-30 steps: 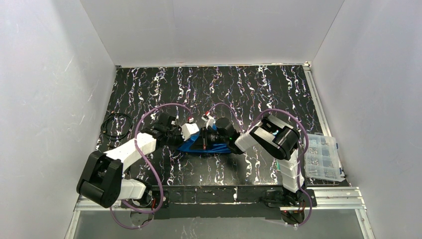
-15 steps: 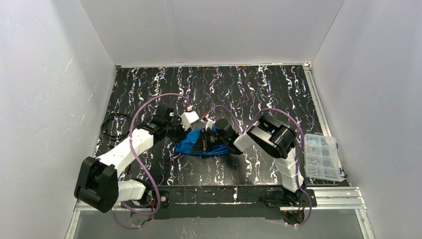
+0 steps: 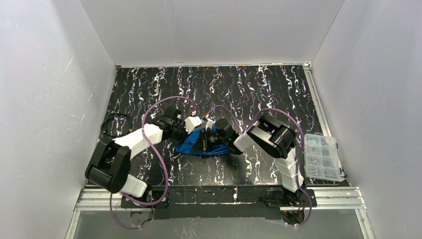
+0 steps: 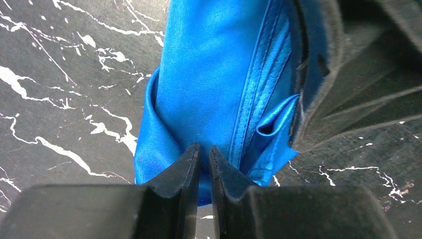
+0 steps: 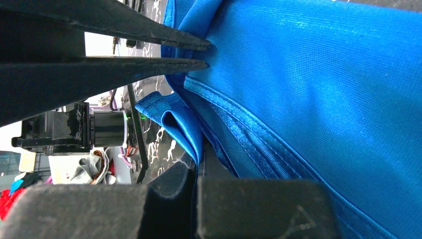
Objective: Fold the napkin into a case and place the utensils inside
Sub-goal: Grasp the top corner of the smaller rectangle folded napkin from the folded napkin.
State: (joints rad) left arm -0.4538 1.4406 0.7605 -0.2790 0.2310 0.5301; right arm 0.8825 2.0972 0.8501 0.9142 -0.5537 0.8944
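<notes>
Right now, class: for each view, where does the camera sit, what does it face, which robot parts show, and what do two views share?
Top: fixed high behind the arms, facing down on the table; the left arm and right arm meet over the napkin.
Left wrist: on the left arm, facing down along the left jaws at the napkin.
Right wrist: on the right arm, facing along the right jaws, shut on a napkin fold.
Shared: all three show the napkin; the right wrist view also catches the left jaws.
</notes>
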